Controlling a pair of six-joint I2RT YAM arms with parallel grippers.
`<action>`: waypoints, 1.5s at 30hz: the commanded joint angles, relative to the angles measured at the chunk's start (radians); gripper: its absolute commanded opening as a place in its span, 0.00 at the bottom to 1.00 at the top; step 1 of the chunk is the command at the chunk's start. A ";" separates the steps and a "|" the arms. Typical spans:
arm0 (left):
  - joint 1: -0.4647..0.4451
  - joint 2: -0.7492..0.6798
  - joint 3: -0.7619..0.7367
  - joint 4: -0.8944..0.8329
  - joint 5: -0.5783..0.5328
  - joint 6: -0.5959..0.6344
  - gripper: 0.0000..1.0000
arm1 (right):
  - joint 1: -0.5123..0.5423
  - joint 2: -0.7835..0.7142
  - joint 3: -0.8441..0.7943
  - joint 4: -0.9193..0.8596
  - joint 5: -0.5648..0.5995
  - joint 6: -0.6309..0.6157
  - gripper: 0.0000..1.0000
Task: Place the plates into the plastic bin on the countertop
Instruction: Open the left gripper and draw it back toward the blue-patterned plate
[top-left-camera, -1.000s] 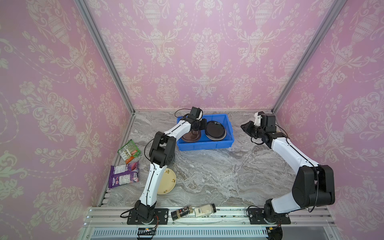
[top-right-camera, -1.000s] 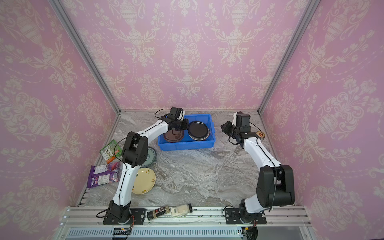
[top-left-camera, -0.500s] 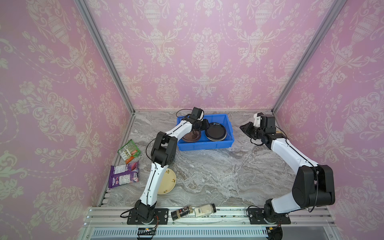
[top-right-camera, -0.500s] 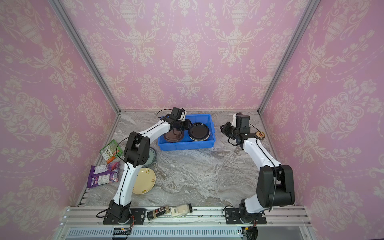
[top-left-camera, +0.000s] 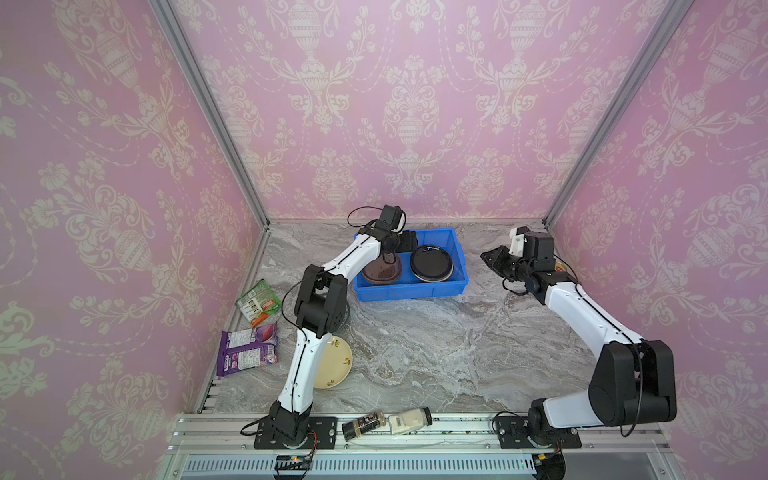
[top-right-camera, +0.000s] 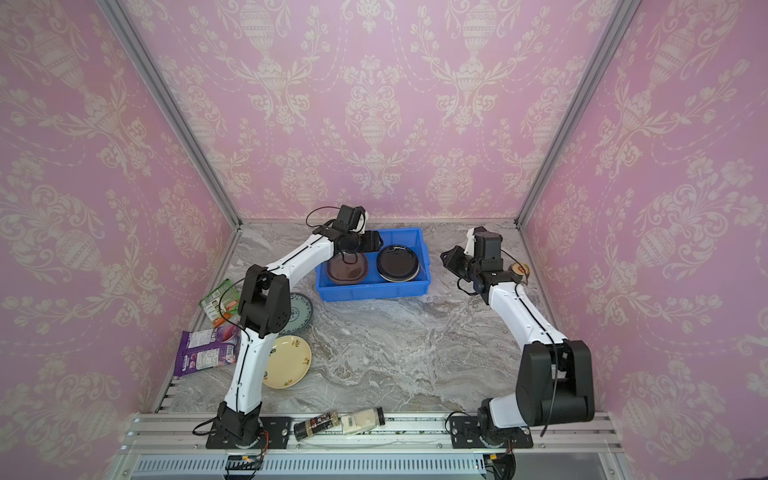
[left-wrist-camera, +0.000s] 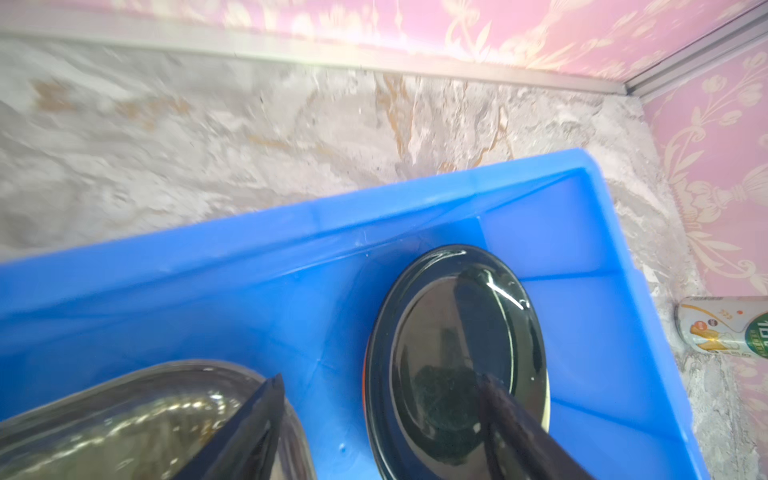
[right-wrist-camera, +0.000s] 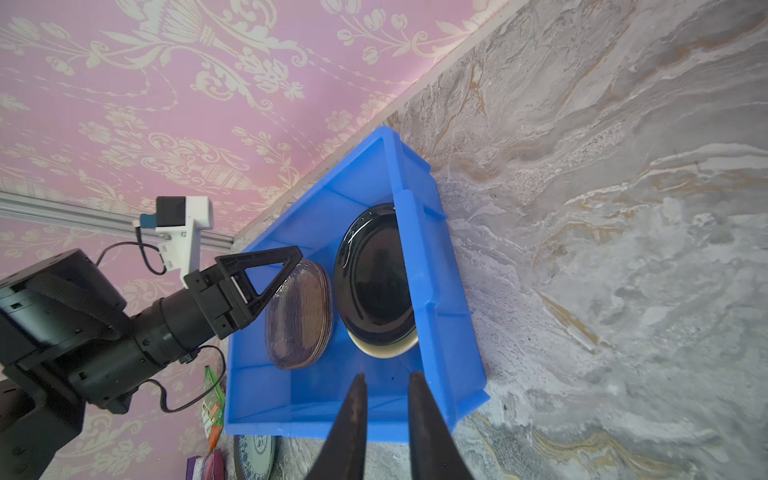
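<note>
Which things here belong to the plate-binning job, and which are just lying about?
Job: blue bin; black plate and brownish clear plates inside it; cream flowered plate and teal patterned plate outside it.
Lying about: green packet, purple packet, dark spice bottle, pale spice bottle, drink can.

Green packet (top-left-camera: 257, 300) near purple packet (top-left-camera: 249, 349); dark jar (top-left-camera: 363, 424) beside pale jar (top-left-camera: 409, 419)
</note>
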 joint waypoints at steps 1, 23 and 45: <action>0.041 -0.173 -0.097 0.018 -0.077 0.062 0.77 | 0.053 -0.071 -0.037 0.067 0.012 0.026 0.20; 0.420 -0.849 -0.985 0.088 0.084 -0.077 0.56 | 0.265 0.085 -0.005 0.170 -0.098 0.044 0.20; 0.630 -1.097 -1.357 0.114 0.160 -0.153 0.52 | 0.464 0.296 0.238 0.034 -0.202 -0.018 0.19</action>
